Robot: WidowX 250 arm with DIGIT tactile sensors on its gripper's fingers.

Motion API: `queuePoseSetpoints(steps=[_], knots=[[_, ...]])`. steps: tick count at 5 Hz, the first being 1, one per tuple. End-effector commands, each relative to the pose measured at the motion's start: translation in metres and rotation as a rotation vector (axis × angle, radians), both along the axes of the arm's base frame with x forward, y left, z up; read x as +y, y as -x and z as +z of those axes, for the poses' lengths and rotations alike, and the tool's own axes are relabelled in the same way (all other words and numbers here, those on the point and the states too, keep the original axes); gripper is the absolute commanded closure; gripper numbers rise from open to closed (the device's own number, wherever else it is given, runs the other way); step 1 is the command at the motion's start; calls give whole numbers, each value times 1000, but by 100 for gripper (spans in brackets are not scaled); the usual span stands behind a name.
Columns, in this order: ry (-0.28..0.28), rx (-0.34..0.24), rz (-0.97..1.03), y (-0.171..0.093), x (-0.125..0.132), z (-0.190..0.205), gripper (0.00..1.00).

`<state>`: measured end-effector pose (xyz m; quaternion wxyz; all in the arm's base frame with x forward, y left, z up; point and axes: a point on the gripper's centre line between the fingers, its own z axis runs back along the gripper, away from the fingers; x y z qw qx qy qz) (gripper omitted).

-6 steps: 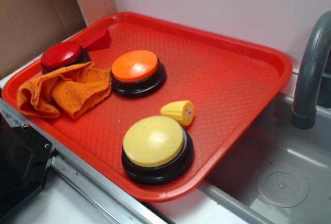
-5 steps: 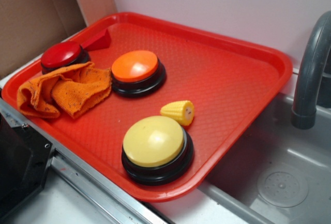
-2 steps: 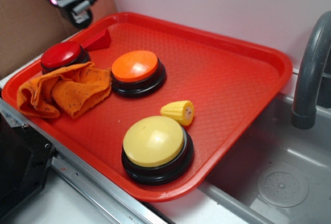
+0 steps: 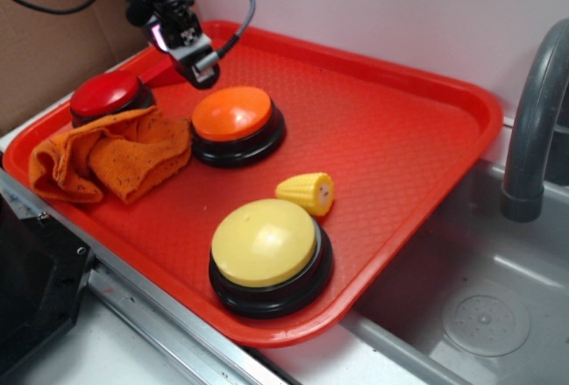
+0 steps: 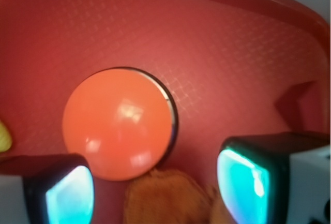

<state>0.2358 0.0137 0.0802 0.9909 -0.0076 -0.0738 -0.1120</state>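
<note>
The gripper (image 4: 201, 65) hangs near the orange button (image 4: 233, 112) on the red tray (image 4: 400, 136), its fingers apart and holding nothing. Only the exterior view shows the yellow button (image 4: 265, 243) and red button (image 4: 105, 93). The wrist view cuts off the orange cloth (image 5: 155, 198) and shows just a sliver of the corn (image 4: 307, 192).

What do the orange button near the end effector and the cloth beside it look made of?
Orange button: apparently hard plastic, a smooth, glossy dome with bright highlights. Cloth: likely soft woven fabric, matte and fuzzy, crumpled into folds.
</note>
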Motion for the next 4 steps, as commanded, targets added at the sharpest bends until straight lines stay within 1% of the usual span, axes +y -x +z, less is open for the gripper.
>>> queuePoseSetpoints(steps=[1,2,3,4], knots=[[7,16,-16,-30,-20,-24,0],[17,60,-18,-27,-23,-37,0],[-7,46,-39,-25,-24,-26,0],[-17,49,-35,-22,-22,3,0]])
